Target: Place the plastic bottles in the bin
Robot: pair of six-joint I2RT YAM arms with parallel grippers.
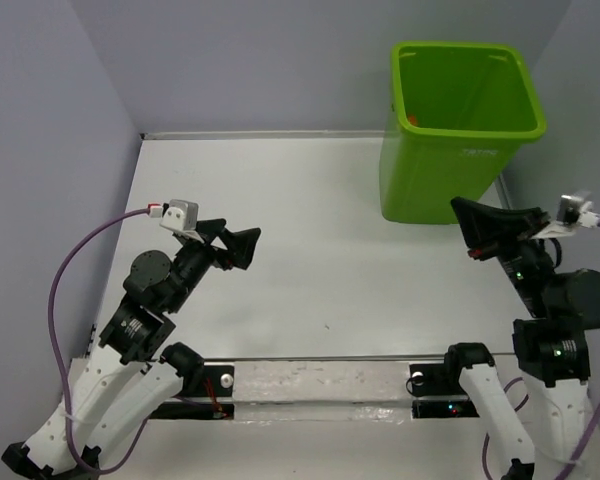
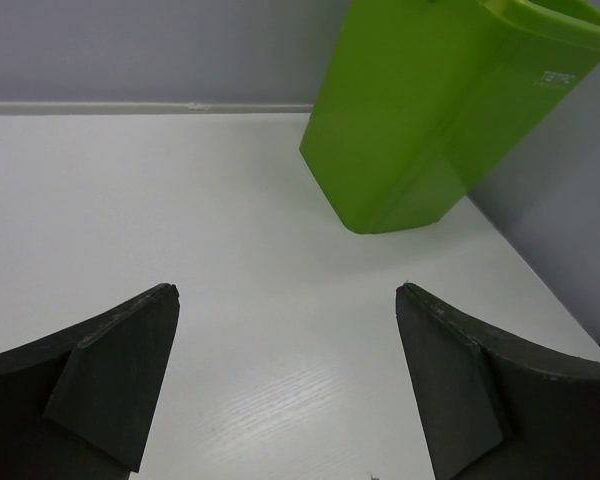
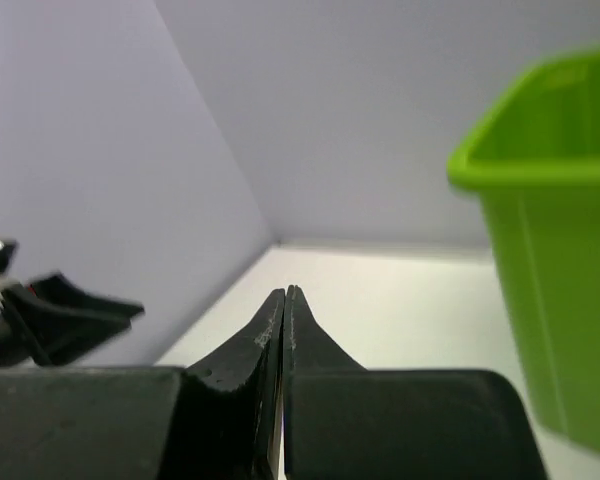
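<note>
At the far right corner of the desk point(image 1: 310, 200), the lime-green bin point(image 1: 435, 185) is standing upright, its back and right sides close to the walls. No plastic bottles are lying on the desk in any view. Only an orange speck point(image 1: 411, 120) is showing against the bin's inner left wall. It is likely one of them, though it is too small to be sure, and the rest of the inside is sitting out of sight below the rim. Judging from that, the job is looking finished or nearly so.

The main risk is lying with the bin itself. The right tool point(image 1: 470, 228) is hanging near the bin's near face, jaws pressed together with nothing between them. A careless swing of that arm toward the far edge could knock the green wall, skidding the bin along the desk or tipping it and spilling what is inside.

The left tool point(image 1: 232, 240) is posing less danger. It is hovering toward the left edge, well apart from the bin, fingers spread wide and empty, pointing across the bare desk at the bin's near left corner.

A second hazard is calling the task done while a bottle is hiding under the arms along the near edge, where the cameras are showing little.
</note>
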